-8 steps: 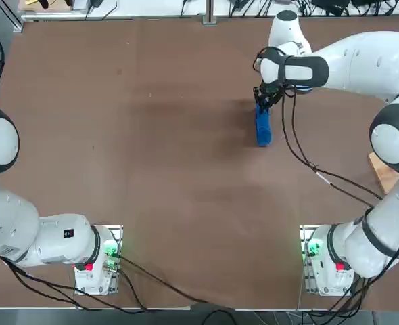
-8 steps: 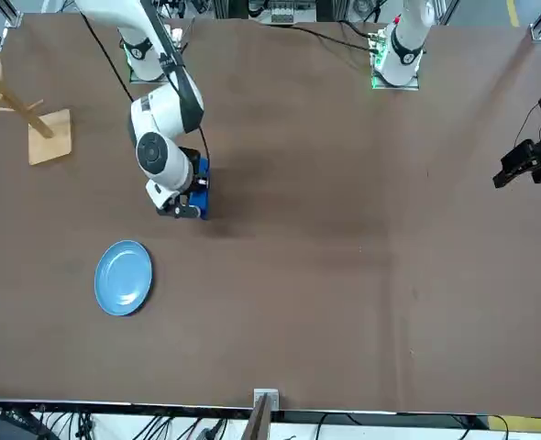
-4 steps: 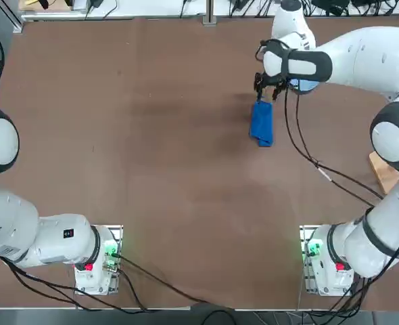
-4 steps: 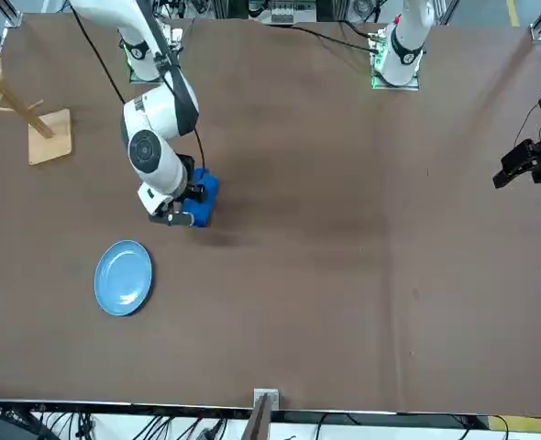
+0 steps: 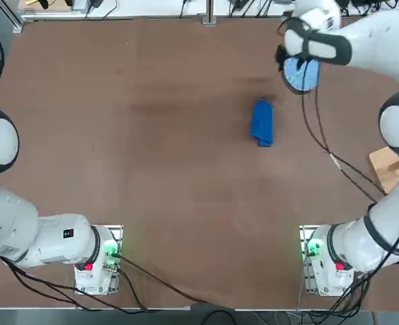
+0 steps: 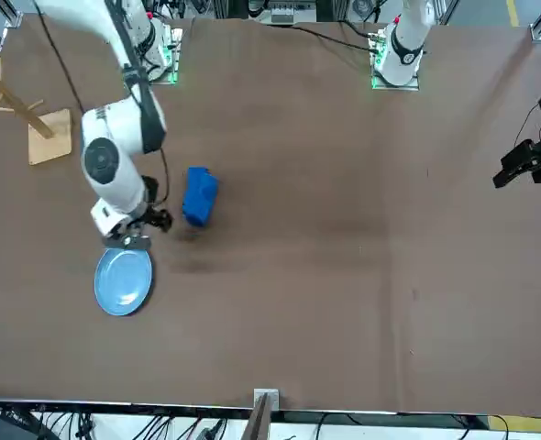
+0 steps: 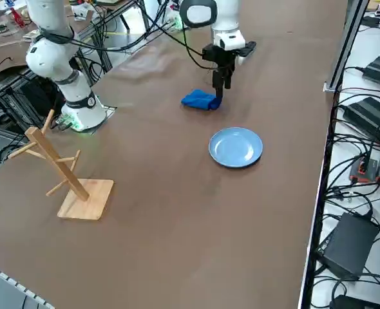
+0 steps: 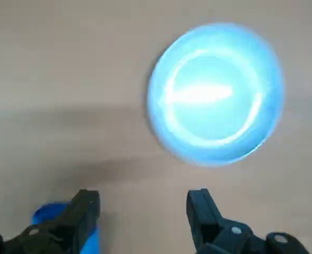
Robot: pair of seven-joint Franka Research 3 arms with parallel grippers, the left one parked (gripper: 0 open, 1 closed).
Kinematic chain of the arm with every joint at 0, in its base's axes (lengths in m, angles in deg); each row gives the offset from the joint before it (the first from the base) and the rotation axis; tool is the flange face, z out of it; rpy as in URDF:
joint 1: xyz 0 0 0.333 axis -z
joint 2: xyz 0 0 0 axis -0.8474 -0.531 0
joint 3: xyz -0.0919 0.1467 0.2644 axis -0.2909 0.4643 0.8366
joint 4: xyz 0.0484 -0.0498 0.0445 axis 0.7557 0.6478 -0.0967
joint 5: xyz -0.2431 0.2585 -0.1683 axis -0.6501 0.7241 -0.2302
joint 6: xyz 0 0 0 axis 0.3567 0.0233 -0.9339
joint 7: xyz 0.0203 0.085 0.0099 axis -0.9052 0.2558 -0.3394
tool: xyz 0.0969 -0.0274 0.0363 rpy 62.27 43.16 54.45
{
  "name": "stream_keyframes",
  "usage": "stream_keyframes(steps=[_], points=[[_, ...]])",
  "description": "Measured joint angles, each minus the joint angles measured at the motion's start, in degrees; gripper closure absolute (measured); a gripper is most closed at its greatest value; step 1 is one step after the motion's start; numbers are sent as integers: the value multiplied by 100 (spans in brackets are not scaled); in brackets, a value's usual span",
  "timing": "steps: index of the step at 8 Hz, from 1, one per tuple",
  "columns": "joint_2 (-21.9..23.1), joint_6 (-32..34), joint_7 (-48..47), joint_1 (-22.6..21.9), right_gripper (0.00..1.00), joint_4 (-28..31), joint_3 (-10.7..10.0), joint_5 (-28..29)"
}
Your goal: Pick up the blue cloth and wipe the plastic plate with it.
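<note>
Gripper fingers spread wide with nothing between them, the right gripper (image 8: 143,219) hovers over the brown tabletop (image 5: 186,176) between the blue cloth and the plastic plate. The blue cloth (image 5: 262,123), a folded royal-blue bundle, lies on the table just beside the gripper, released from its grasp. On its other side, the plastic plate (image 7: 236,147), round and pale blue, sits flat and apart from the cloth, bare inside its raised rim. Farther out, a wooden stand (image 7: 67,170) with slanted post and pegs rises from a square base on the robot's right side of the table.
</note>
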Motion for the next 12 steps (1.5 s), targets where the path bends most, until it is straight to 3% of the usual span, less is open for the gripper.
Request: stream_keyframes(steps=[2, 4, 7, 10, 12], points=[[-4, 31, 422, 599, 0, -389, 68, -28], [35, 473, 661, 999, 0, -749, 182, -63], [379, 1801, 695, 1180, 0, -1477, 386, -66], [969, 2308, 695, 1427, 0, -1712, 674, 315], [1225, 2662, 696, 1543, 0, -1920, 725, 773]])
